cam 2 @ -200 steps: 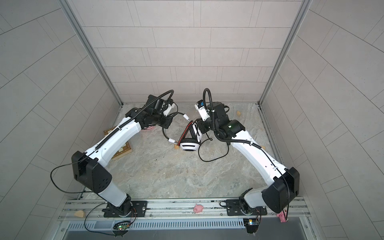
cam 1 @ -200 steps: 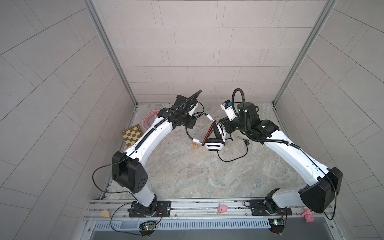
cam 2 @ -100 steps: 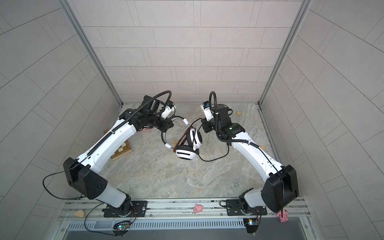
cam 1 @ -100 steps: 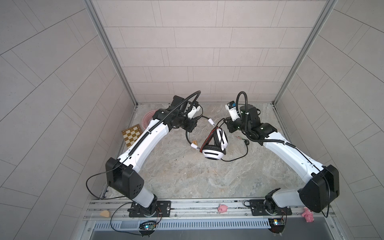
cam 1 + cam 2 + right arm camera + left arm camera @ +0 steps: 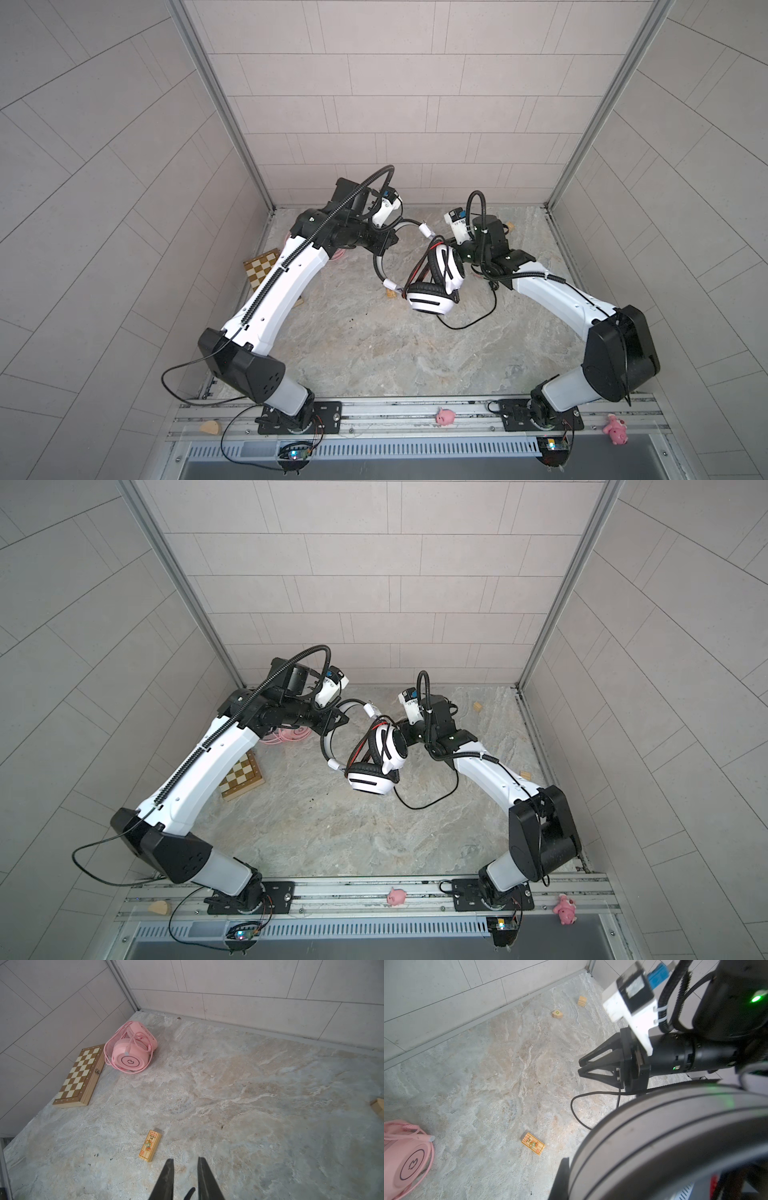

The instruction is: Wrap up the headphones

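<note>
Glossy white plastic headset (image 5: 430, 305), matt stone-look tabletop (image 5: 374, 353), wooden chessboard (image 5: 80, 1076)

Chessboard (image 5: 80, 1076) beside corner headset (image 5: 129, 1051) — touching, perhaps

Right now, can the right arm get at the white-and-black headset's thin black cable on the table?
Probably yes: the thin black cable of the white-and-black headset loops uncovered on the stone-look table beside the right arm; the right end effector is nearly shut, holding the cable.

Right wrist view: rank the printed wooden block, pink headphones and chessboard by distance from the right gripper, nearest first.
From the right gripper:
1. printed wooden block: just ahead of it, lying flat.
2. pink headphones: far ahead, toward the back corner.
3. chessboard: beside the pink headphones, farther out, along the side wall.
</note>
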`<move>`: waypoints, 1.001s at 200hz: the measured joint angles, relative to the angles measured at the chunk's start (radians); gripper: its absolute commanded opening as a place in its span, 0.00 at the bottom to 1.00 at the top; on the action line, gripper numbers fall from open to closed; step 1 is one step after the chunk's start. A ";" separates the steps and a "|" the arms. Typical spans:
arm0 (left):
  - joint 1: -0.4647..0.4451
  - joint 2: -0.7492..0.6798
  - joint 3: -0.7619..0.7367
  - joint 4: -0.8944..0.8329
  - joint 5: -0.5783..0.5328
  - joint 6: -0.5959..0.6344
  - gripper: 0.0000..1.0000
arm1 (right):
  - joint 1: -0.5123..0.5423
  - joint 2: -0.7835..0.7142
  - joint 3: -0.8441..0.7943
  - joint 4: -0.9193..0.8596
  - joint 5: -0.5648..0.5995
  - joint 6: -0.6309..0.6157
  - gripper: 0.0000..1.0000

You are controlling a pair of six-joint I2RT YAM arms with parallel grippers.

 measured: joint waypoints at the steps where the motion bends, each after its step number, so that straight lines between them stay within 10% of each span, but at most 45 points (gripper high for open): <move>1: 0.000 0.000 0.001 -0.002 0.000 0.000 0.00 | 0.000 0.000 -0.003 0.000 0.000 0.001 0.26; 121: 0.039 0.096 0.201 -0.159 0.000 -0.010 0.00 | -0.071 0.019 -0.353 0.247 -0.122 0.111 0.68; 200: 0.045 0.119 0.232 -0.170 0.009 -0.025 0.00 | 0.018 0.397 -0.165 0.548 -0.236 0.254 0.64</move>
